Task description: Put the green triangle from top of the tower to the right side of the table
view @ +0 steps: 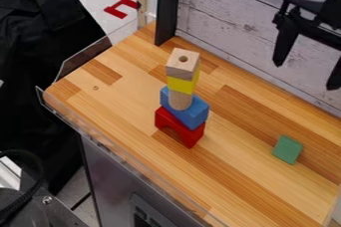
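The gripper hangs at the upper right, open, its two fingers wide apart with nothing between them. A green block, seemingly the triangle, lies on the right part of the wooden table, apart from the tower and lower in view than the gripper. Near the table's middle stands the tower: a red arch at the bottom, a blue block on it, then a plain wooden cylinder, a yellow block and a plain wooden block with a hole on top.
A whitewashed plank wall and a black upright post border the table's back. Clear edging runs along the front left side. A red piece lies beyond the table at the upper left.
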Controlling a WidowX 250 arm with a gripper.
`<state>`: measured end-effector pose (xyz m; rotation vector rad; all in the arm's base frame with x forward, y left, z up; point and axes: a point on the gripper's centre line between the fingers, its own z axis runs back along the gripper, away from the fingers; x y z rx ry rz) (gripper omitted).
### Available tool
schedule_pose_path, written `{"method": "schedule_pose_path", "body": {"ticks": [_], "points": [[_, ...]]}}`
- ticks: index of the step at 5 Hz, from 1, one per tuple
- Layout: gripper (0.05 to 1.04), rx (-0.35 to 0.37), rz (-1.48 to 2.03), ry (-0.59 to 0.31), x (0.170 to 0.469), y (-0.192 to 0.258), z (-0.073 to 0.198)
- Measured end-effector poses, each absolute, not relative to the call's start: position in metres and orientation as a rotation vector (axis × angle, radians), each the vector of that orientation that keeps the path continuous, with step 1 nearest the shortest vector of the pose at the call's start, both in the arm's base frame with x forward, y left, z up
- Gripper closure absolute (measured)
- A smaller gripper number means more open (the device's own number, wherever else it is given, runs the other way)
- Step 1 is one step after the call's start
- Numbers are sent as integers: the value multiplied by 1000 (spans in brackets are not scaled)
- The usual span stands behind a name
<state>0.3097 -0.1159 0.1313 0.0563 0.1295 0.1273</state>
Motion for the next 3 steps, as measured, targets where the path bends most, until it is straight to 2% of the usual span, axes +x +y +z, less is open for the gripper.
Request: {"method": "schedule_pose_path", "body": {"ticks": [1,3], "points": [[83,55,150,124,301,-99,143],[83,33,197,133,282,-73,144]]}}
